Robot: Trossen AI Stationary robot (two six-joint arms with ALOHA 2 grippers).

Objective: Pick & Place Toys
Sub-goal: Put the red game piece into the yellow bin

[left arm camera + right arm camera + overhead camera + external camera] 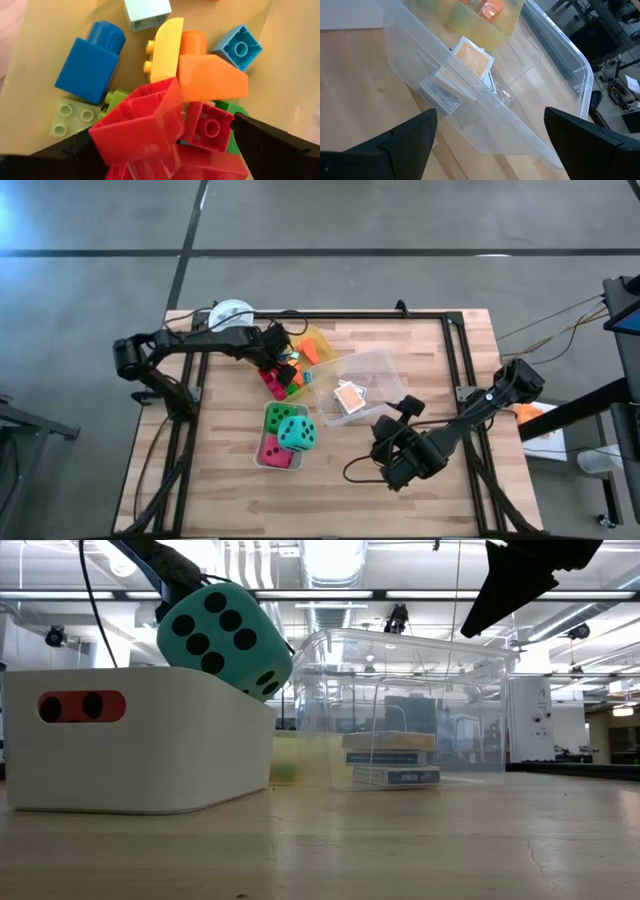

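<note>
Toys lie in three clusters on the desk [420, 350]. Bright plastic blocks [283, 375] are heaped left of centre toward the far edge, in a yellow tray [318, 343]. Right under the left gripper [165, 135], a red block [137, 127] sits on top of the heap, with an orange block [210, 75], a yellow block [165, 47] and a blue block [90, 60] just beyond it. The left gripper's fingers stand apart on either side of the red block, and I cannot tell whether they touch it.

Card packs [349, 397] lie stacked inside a clear plastic box [385, 368] at mid-desk. A green die [285, 417], a teal die [297, 432] and a red die [277, 451] fill a white bin [130, 780] nearer the front edge, the teal one riding highest.

The right gripper [487, 135] waits over the box's near right corner with its jaws wide, holding nothing.

The step in hand looks like the left arm working the block heap. To do it well, centre the fingers on the red block's flat sides, since the blocks lean on each other and an off-centre squeeze could tip it or drag the orange one along. Lift straight up before travelling, clear of the tray's rim.
</note>
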